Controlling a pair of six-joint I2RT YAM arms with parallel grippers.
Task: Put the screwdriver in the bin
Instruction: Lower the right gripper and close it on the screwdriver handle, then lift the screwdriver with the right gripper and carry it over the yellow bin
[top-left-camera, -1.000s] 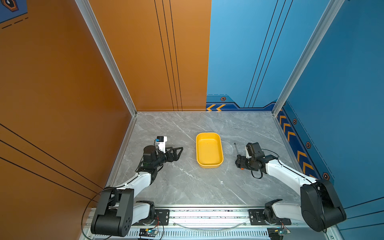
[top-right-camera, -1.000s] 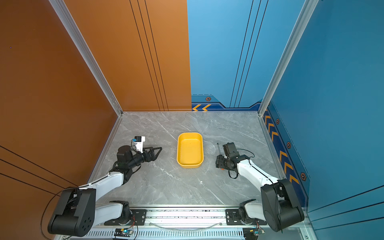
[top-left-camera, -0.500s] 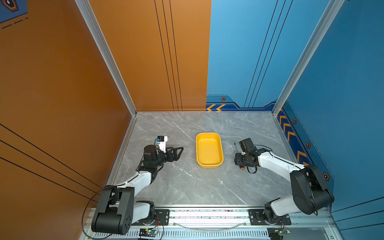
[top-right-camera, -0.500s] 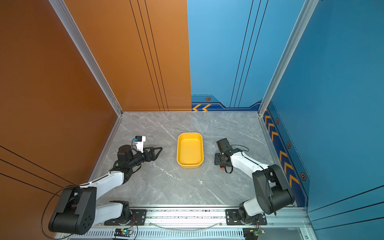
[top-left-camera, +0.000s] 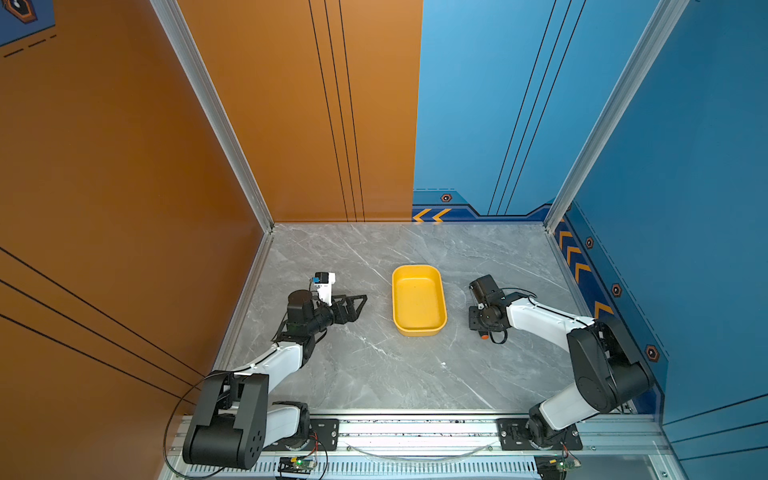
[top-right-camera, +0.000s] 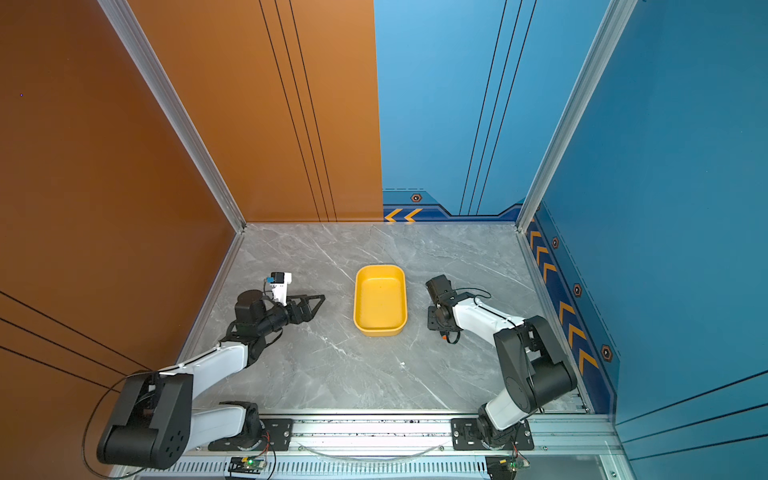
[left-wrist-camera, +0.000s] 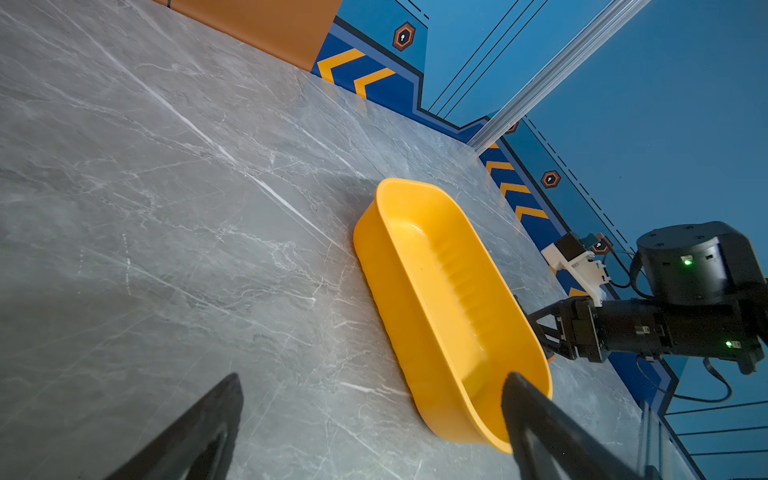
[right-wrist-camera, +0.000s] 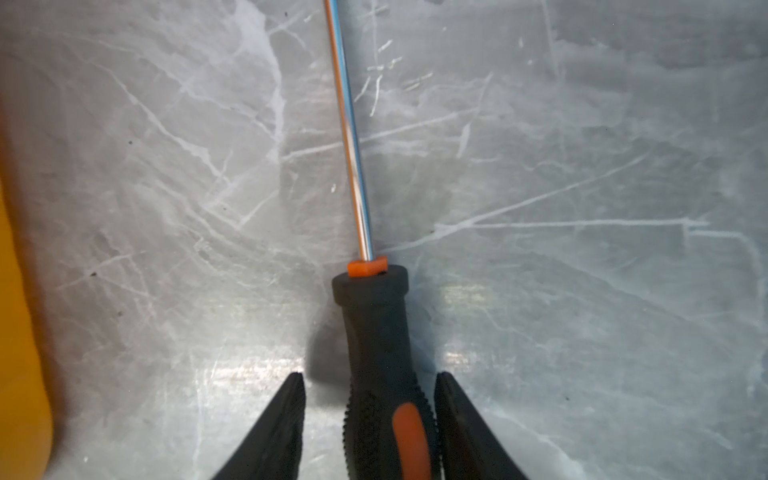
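Observation:
The screwdriver (right-wrist-camera: 378, 332) lies flat on the grey marble table, black handle with orange accents, thin metal shaft pointing away. My right gripper (right-wrist-camera: 370, 376) straddles the handle: one finger (right-wrist-camera: 453, 411) is at the handle's side, the other finger (right-wrist-camera: 286, 411) stands a little off it, so it is open. In both top views the right gripper (top-left-camera: 482, 321) (top-right-camera: 439, 321) points down just right of the yellow bin (top-left-camera: 417, 299) (top-right-camera: 379, 301), and only the screwdriver's orange butt (top-left-camera: 483, 337) (top-right-camera: 444, 337) shows. The bin is empty. My left gripper (top-left-camera: 359, 305) (left-wrist-camera: 372, 378) hovers open left of the bin (left-wrist-camera: 436, 291).
Orange wall on the left, blue walls at the back and right. A metal rail with both arm bases runs along the table's front edge (top-left-camera: 415, 428). The right arm (left-wrist-camera: 623, 324) shows beyond the bin in the left wrist view.
The right gripper's jaws have narrowed around the screwdriver handle, and the right arm has folded, its elbow now higher and closer to the base. The left arm has not moved.

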